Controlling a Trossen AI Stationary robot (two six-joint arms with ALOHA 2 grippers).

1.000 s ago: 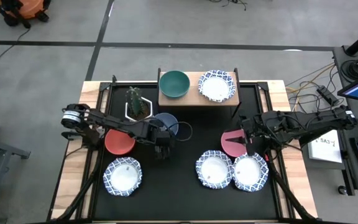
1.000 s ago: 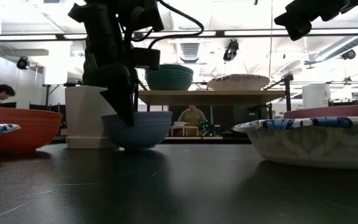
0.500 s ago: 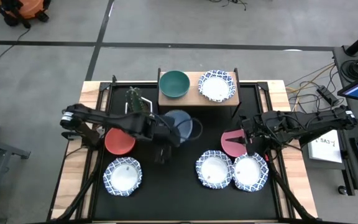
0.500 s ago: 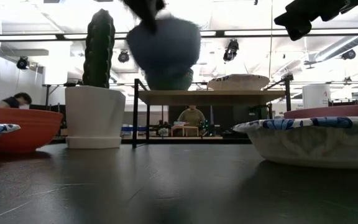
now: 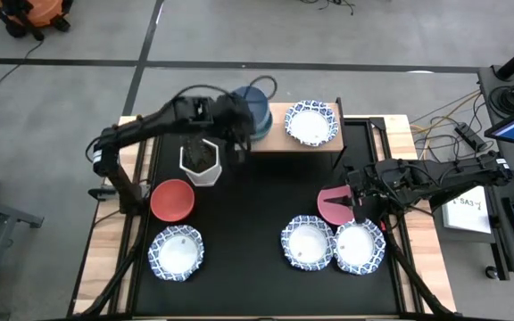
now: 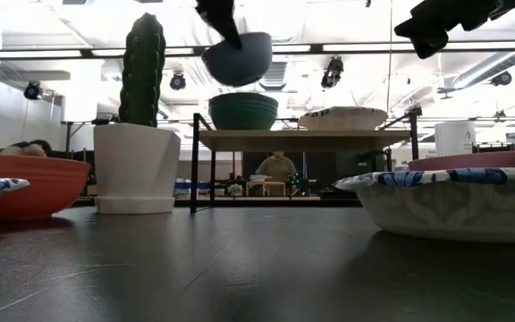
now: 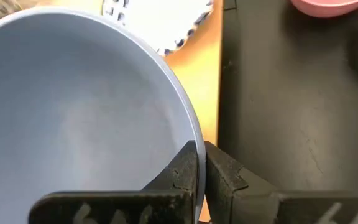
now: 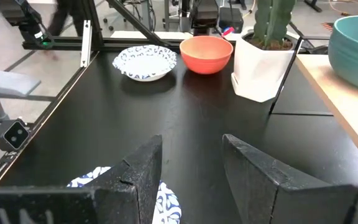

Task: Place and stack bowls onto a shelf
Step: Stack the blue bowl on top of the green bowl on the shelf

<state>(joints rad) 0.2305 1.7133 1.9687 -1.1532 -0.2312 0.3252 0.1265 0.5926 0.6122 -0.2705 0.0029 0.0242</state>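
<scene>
My left gripper [image 5: 236, 118] is shut on a plain blue bowl [image 5: 253, 104] and holds it in the air over the light-wood shelf [image 5: 279, 143]. In the low view the blue bowl [image 6: 237, 59] hangs just above the green bowl [image 6: 243, 111] that stands on the shelf [image 6: 302, 139]. A patterned bowl [image 5: 310, 122] also sits on the shelf. My right gripper [image 5: 361, 199] is open and hovers by the pink bowl [image 5: 332, 205] at the table's right. My left gripper [image 7: 201, 160] has the blue bowl by its rim [image 7: 190, 132], one finger inside the bowl and one outside. The fingers [image 6: 219, 16] come from above on the side toward the table's left. The bowl is lifted clear, roughly upright, touching nothing below.
A white hexagonal cactus pot [image 5: 201, 159] stands just left of the shelf, under my left arm. On the table are a red bowl [image 5: 172, 200], a patterned bowl [image 5: 177, 252] near the left front, and two patterned bowls [image 5: 307, 242] [image 5: 360, 247] near the right front.
My left gripper has lifted the blue bowl off the table beside the cactus pot and carried it up and toward the far edge. The bowl now hangs over the green bowl on the shelf. My right arm has kept still.
</scene>
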